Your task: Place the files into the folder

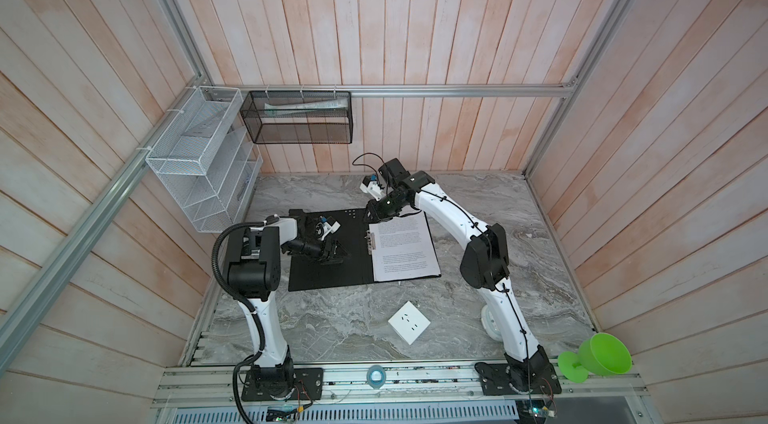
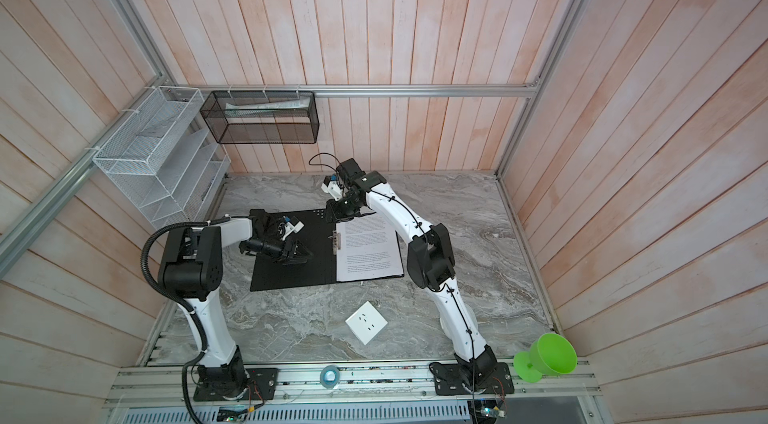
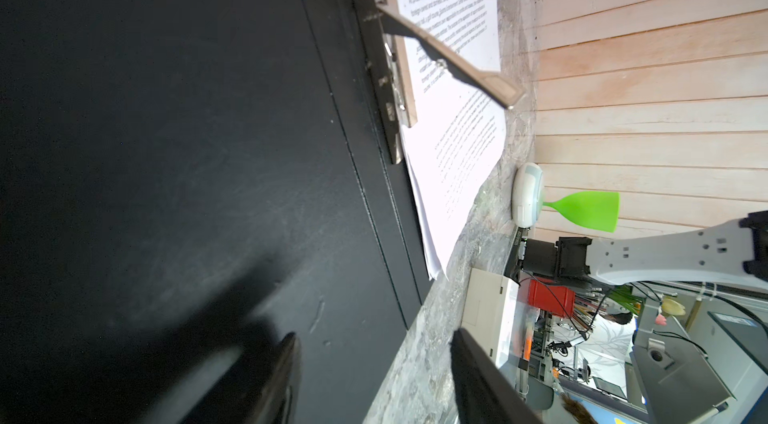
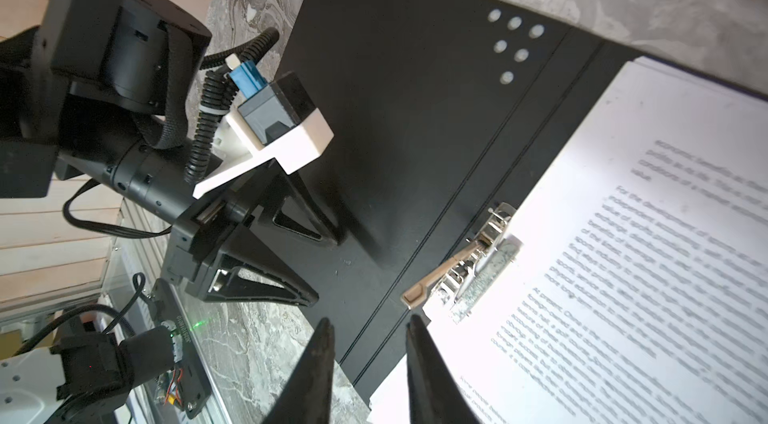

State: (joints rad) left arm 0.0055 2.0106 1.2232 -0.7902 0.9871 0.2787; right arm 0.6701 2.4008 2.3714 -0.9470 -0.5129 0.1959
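Observation:
The folder (image 1: 324, 276) (image 2: 291, 276) lies open flat on the marble table, black inside up. The files (image 1: 405, 249) (image 2: 368, 251) lie on its right half beside the metal clip (image 4: 469, 264), whose lever (image 3: 449, 60) stands raised. My left gripper (image 1: 338, 253) (image 3: 374, 336) is open and low over the folder's empty left half (image 3: 208, 130), with nothing between its fingers. My right gripper (image 1: 372, 216) (image 4: 370, 320) hovers at the folder's far end near the spine, open by a narrow gap with nothing in it. Text on the files (image 4: 623, 255) is legible in the right wrist view.
A white socket plate (image 1: 409, 322) lies in front of the folder. At the front right corner stands a green cup (image 1: 598, 357), with a white round device (image 1: 490, 322) by the right arm. A white mesh rack (image 1: 199, 168) and a black mesh basket (image 1: 299, 118) hang on the walls.

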